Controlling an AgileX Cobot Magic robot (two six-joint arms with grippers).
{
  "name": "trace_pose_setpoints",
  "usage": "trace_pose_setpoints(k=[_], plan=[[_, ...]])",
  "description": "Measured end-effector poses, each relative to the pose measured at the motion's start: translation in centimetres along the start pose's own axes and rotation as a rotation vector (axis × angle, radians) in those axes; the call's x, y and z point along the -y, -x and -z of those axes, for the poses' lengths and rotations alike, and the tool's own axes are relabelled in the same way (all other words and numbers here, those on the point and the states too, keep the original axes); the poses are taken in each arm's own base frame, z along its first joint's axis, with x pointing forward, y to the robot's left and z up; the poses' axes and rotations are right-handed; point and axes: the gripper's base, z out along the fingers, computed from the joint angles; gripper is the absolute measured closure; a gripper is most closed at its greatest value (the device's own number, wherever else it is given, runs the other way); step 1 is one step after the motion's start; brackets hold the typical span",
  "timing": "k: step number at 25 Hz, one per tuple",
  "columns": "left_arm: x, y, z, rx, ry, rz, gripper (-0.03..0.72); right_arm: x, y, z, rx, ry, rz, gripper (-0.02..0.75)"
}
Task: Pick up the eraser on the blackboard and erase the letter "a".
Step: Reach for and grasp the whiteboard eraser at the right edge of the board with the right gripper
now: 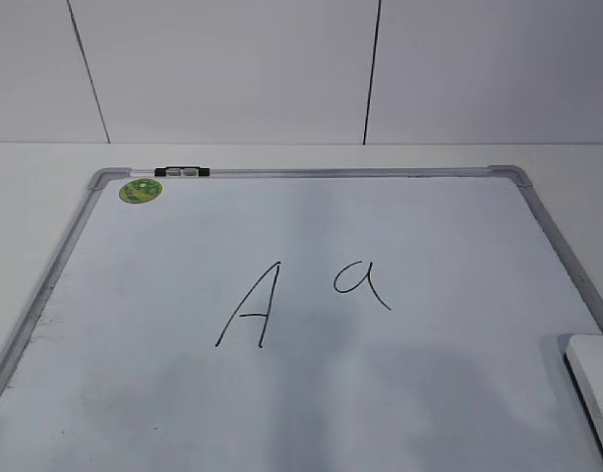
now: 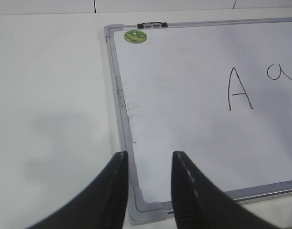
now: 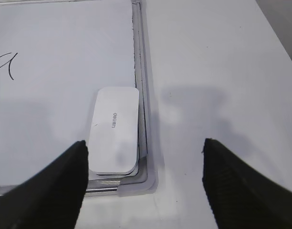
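The eraser (image 3: 114,130) could be missed, perhaps wedged against the frame, since the wide-spread right gripper (image 3: 143,164) is offset.

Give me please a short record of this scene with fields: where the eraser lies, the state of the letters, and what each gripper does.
eraser: lies flat in the near right corner of the blackboard, against the frame, not held
letter "a": whole, not erased, to the right of capital "A"
green magnet: far left corner of the board
left gripper: open, empty, above the near left corner
right gripper: wide open, empty, above the eraser's corner, not touching it
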Motion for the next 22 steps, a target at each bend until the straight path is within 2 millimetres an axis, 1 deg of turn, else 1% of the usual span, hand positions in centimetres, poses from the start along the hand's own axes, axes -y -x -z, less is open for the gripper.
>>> trace_pose_setpoints(k=[22], plan=[[0.0, 0.0, 0.0, 0.0, 0.0, 0.0, 0.454, 0.0, 0.0, 0.0, 0.0, 0.0, 0.0, 0.145]])
